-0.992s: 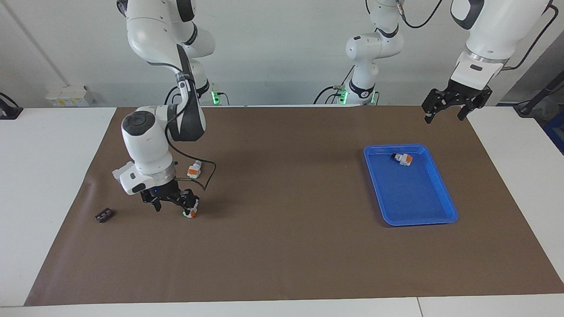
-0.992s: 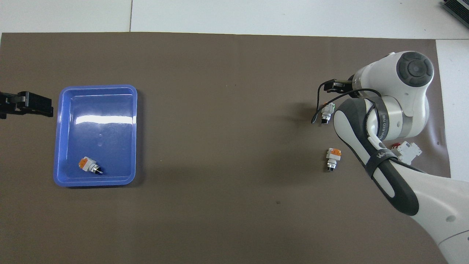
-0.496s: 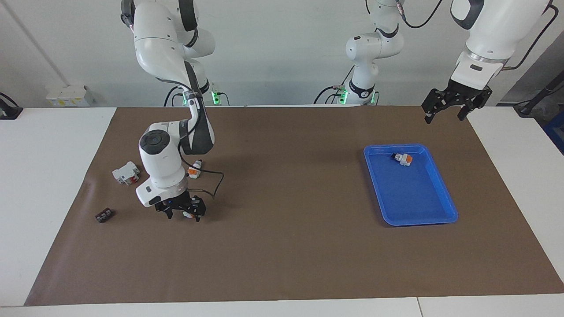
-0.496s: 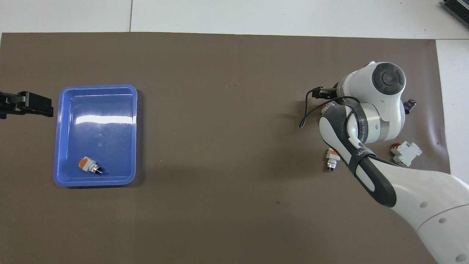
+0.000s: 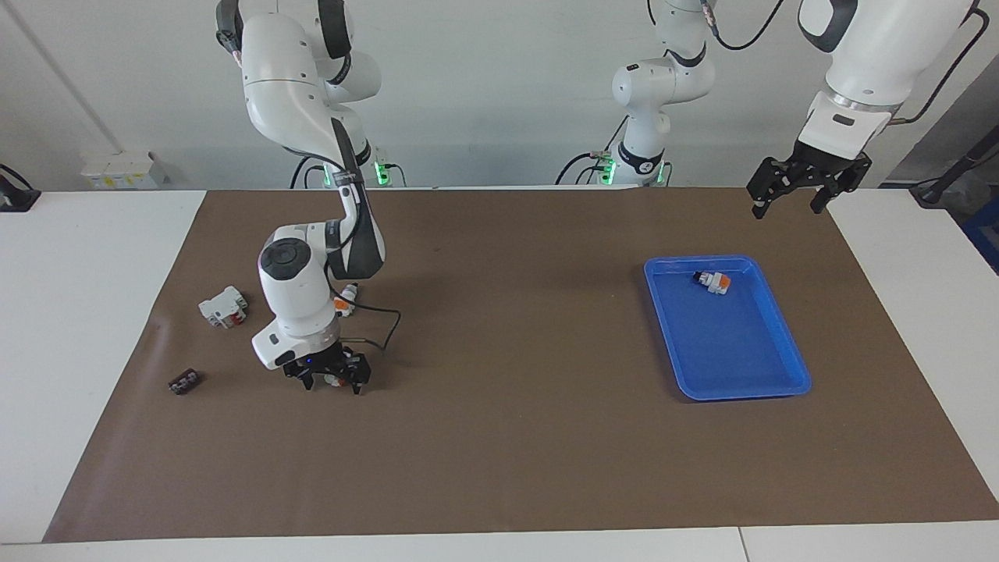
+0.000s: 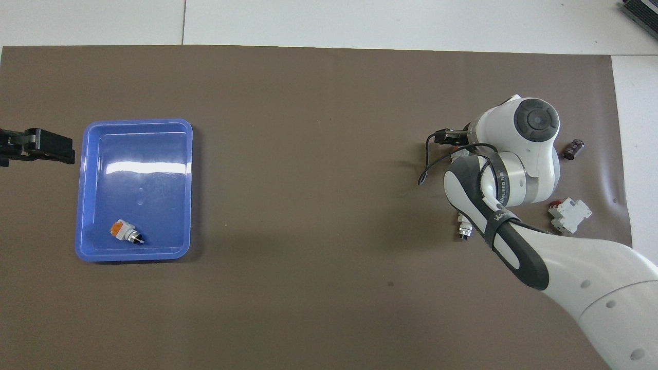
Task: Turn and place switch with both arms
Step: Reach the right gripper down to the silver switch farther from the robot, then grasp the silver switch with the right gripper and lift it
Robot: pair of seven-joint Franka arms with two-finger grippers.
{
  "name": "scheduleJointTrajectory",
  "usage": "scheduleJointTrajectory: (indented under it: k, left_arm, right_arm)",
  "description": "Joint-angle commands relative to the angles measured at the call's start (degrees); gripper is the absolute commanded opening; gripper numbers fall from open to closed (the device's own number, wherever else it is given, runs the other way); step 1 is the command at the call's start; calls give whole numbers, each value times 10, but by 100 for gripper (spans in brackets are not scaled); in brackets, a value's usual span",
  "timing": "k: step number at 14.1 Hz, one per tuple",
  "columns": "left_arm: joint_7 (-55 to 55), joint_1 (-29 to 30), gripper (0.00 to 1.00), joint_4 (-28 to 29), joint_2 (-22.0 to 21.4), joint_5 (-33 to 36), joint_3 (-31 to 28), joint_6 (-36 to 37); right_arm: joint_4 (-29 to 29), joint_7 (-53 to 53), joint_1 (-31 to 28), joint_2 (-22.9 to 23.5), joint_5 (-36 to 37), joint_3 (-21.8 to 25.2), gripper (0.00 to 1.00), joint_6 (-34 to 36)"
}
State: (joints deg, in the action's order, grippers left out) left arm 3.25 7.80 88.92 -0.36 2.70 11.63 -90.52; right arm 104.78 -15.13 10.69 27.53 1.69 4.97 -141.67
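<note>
The switch (image 5: 336,380), white with an orange patch, lies on the brown mat at the right arm's end of the table. My right gripper (image 5: 334,383) is down at the mat, open, with one finger on each side of the switch. In the overhead view the right arm's wrist (image 6: 519,154) partly hides the switch. My left gripper (image 5: 787,208) hangs open and empty in the air beside the blue tray (image 5: 730,351), toward the left arm's end; it also shows in the overhead view (image 6: 49,146). The left arm waits.
One twin switch (image 5: 713,282) lies in the tray, another (image 5: 345,300) on the mat nearer the robots, half hidden by the right arm. A white block with a red mark (image 5: 223,306) and a small dark part (image 5: 186,382) lie toward the mat's edge.
My right gripper has come down around the switch. The arm now uncovers the white block. The left arm has not moved.
</note>
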Motion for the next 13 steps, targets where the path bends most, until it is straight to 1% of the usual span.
scheduleJointTrajectory:
  k: [1, 3, 4, 7, 8, 9, 10, 13]
  left_arm:
    - [-4, 5, 100, 19, -17, -9, 0, -1]
    - [-4, 5, 100, 19, -17, -9, 0, -1]
    - [-4, 5, 100, 19, -17, -9, 0, 0]
    - [-4, 5, 100, 19, -17, -9, 0, 0]
    - [-4, 5, 100, 19, -17, -9, 0, 0]
    - [-4, 5, 100, 19, -17, -9, 0, 0]
    - [-4, 5, 100, 19, -17, -9, 0, -1]
    - [-4, 5, 100, 19, -17, -9, 0, -1]
  right_arm:
    - [11, 9, -1, -19, -10, -1, 99, 14]
    - [22, 10, -1, -24, -13, -1, 98, 13]
    - [28, 10, -1, -25, -13, -1, 96, 13]
    - [30, 13, -1, -26, -13, -1, 77, 12]
    - [31, 12, -1, -26, -13, -1, 67, 12]
    - [33, 13, -1, -27, -13, -1, 39, 12]
    - [32, 13, -1, -27, -13, -1, 0, 13]
    - [19, 6, -8, -26, -15, -1, 0, 27]
